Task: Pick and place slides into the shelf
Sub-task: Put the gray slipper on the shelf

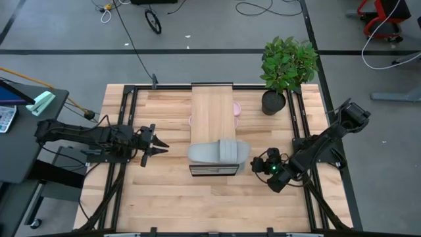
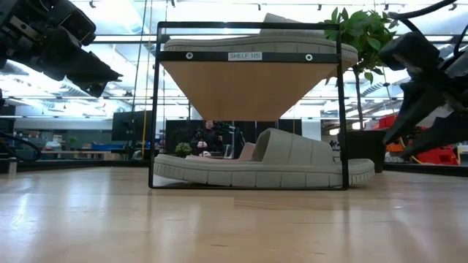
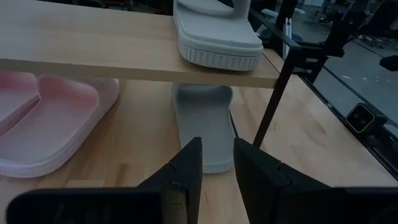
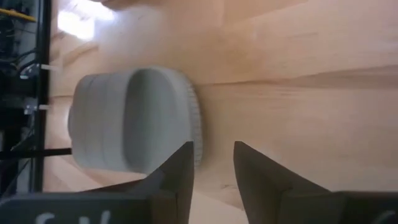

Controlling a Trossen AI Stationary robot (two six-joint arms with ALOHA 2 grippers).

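Observation:
The shelf (image 1: 212, 105) stands mid-table, a wood plank on a dark frame (image 2: 155, 109). One grey slide (image 1: 219, 151) lies across the plank's near end (image 3: 214, 31). The second grey slide (image 2: 263, 166) rests sole-down on the table under that end (image 3: 202, 124), its tip reaching past the frame (image 4: 134, 118). Two pink slides (image 3: 50, 118) lie under the plank farther back, edges showing (image 1: 237, 108). My left gripper (image 1: 156, 145) hovers open left of the shelf (image 3: 216, 165). My right gripper (image 1: 260, 164) hovers open to the right (image 4: 213, 165), facing the lower grey slide.
A potted plant (image 1: 283, 72) stands at the far right corner, close to the shelf's far end. Dark rails (image 1: 128, 131) run along the table's left and right sides. Bare tabletop (image 1: 210, 204) stretches between the shelf and the near edge.

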